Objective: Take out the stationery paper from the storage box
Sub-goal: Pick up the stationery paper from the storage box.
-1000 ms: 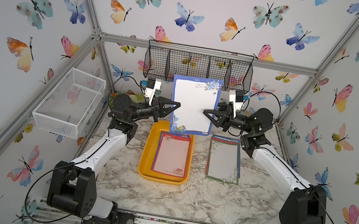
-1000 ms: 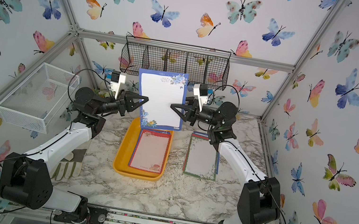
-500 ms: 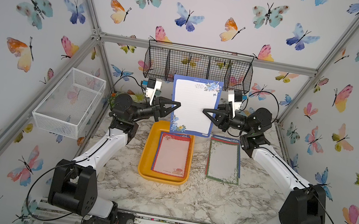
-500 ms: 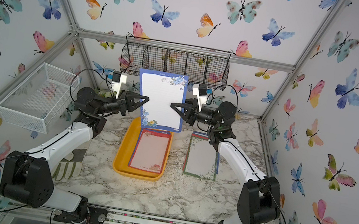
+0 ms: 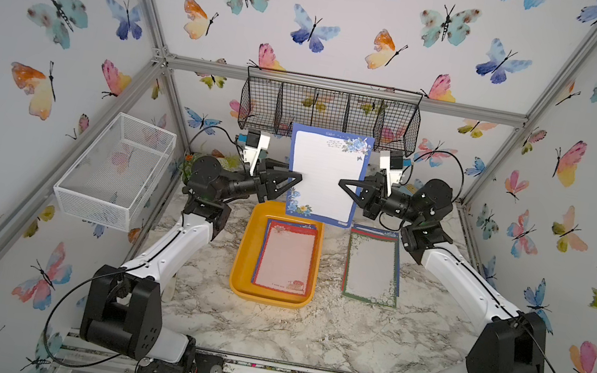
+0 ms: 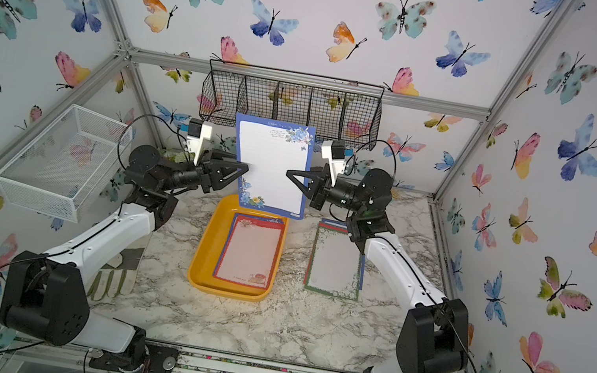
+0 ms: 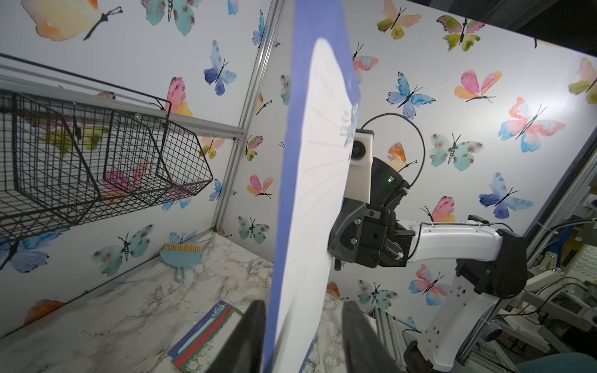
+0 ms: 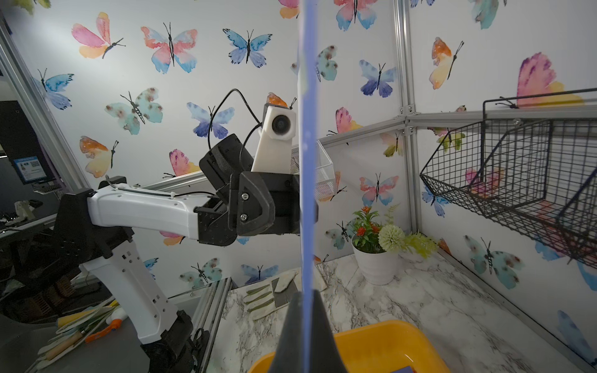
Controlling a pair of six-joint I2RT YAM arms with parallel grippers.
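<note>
Blue sheet: one blue sheet was held upright in the air, clear of the yellow tray, over the tray's 12 o'clock end. In both top views its lower edge overlapped the far rim, but hung well above it.
Right end effector: the right end effector met the sheet at its 3 o'clock edge. In the right wrist view its fingers were pressed together on the paper's edge, so it was clamped on the blue sheet.
Left end effector: the left end effector stood at the sheet's 9 o'clock edge. In the left wrist view its fingers were apart, with the paper passing between them, close to one and clear of the other. By my reading it was not gripping.
Yellow tray: it sat mid-bench, long axis running 12 to 6 o'clock.
In the tray: a red sheet lay flat on top. A blue edge showed beneath it on the 9 o'clock side, so there was more than one sheet; the count was not readable.
Out of the tray: a green sheet lay flat on the bench at the tray's 3 o'clock, apart from it. Blue and red edges peeked out at its 12 o'clock end, so it topped a small pile.
Progress: partway, judging by the layout. Some sheets were out and one was lifted but not set down.
Left to do: likely carry the blue sheet toward 3 o'clock onto the pile, then fetch the red sheet and whatever lay under it.
</note>
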